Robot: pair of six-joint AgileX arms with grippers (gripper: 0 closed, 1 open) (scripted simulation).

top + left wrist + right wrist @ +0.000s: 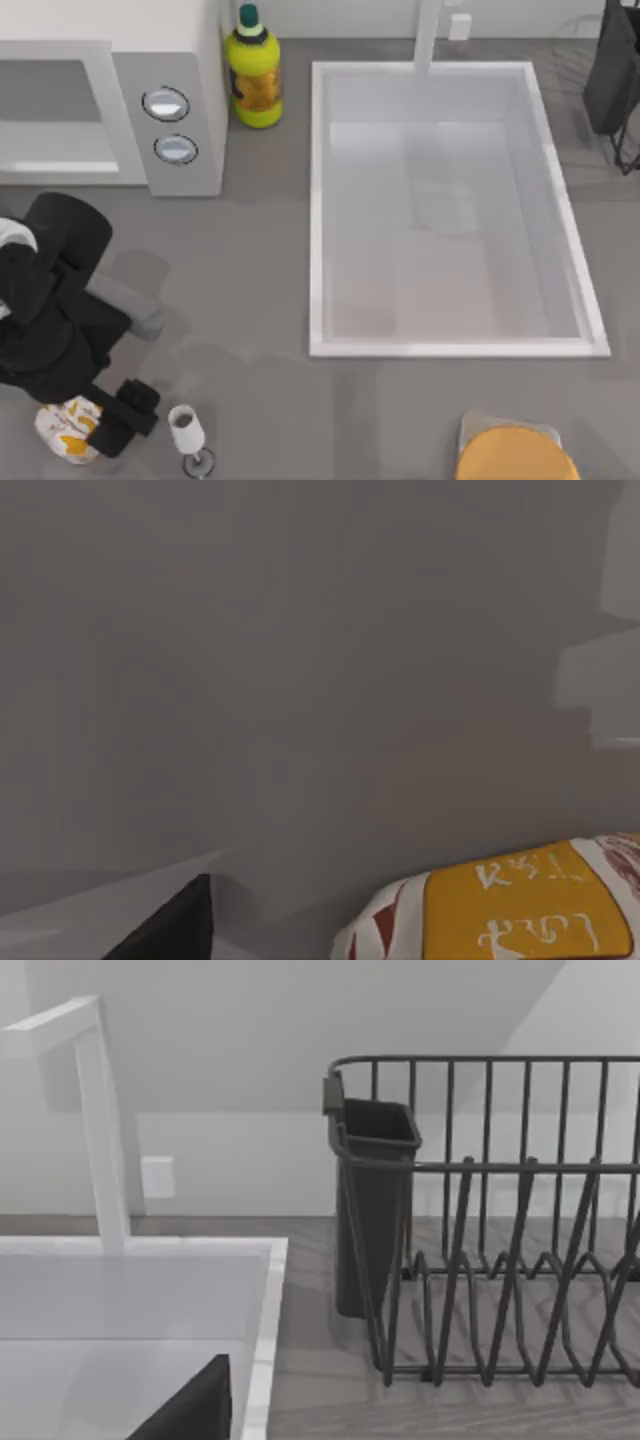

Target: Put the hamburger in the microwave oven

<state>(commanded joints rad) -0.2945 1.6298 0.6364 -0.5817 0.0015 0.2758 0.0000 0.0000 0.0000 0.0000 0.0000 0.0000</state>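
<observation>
The hamburger (pixel 62 432), a white wrapped lump with orange and brown print, lies on the counter at the front left. My left gripper (pixel 125 415) hangs low right beside it, open, with its dark body partly over the wrapper. In the left wrist view the hamburger (pixel 520 912) sits close by, and one dark fingertip (pixel 175 928) shows off to its side. The microwave oven (pixel 190 60), light grey with two round silver dials, stands at the back left with its cavity open. My right gripper (pixel 612 70) is parked off to the right, open.
A wine glass (pixel 188 432) stands just right of my left gripper. A yellow bottle (pixel 253 72) is beside the microwave. A white sink basin (pixel 318 200) fills the middle right. An orange disc (pixel 515 457) on a grey board lies front right. A dark dish rack (pixel 480 1260) stands by the right gripper.
</observation>
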